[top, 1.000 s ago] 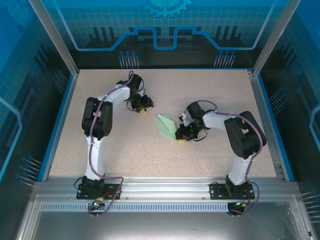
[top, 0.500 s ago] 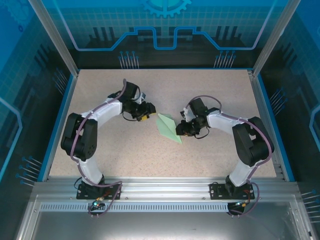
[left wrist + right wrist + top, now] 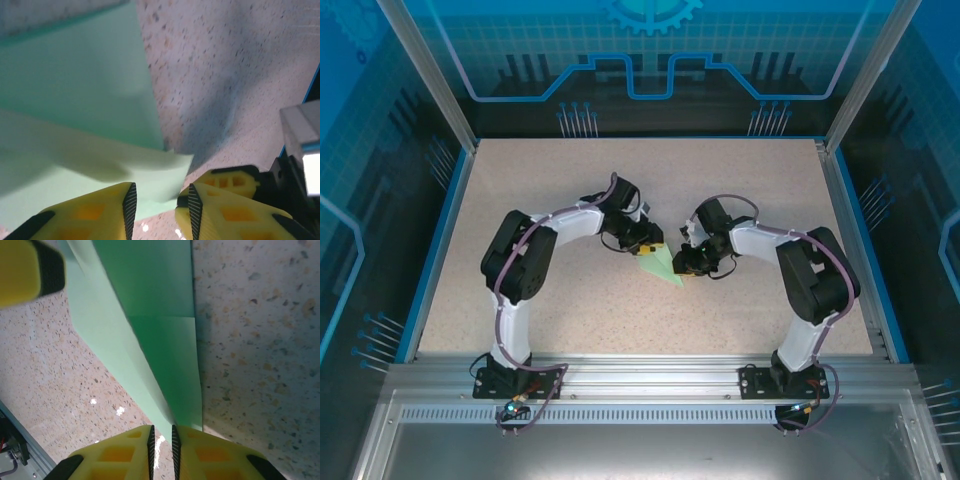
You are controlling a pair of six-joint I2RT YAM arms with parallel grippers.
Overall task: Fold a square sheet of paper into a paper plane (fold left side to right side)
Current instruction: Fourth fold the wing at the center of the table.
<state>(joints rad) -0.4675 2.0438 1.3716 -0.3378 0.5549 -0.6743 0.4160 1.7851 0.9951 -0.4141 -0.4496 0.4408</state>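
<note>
The sheet of paper (image 3: pixel 663 267), pale mint green, lies mid-table folded into a narrow pointed shape with a raised centre crease. My left gripper (image 3: pixel 645 243) sits over its far left end. In the left wrist view the left gripper (image 3: pixel 160 202) is open, and a lifted corner of the paper (image 3: pixel 75 100) lies between its fingers, untouched by either pad. My right gripper (image 3: pixel 682 265) is at the paper's near right tip. In the right wrist view the right gripper (image 3: pixel 162 440) is nearly closed, and the crease of the paper (image 3: pixel 160 315) runs into its jaws.
The speckled beige table (image 3: pixel 540 200) has a blue raised rim (image 3: pixel 438 250) and glass walls around it. Both arms bend inward, so their grippers are close together at the centre. A left finger (image 3: pixel 22 270) shows in the right wrist view.
My left arm swung right from the back left, and its gripper now covers the paper's far end with its jaws narrower. The right gripper stayed at the near tip.
</note>
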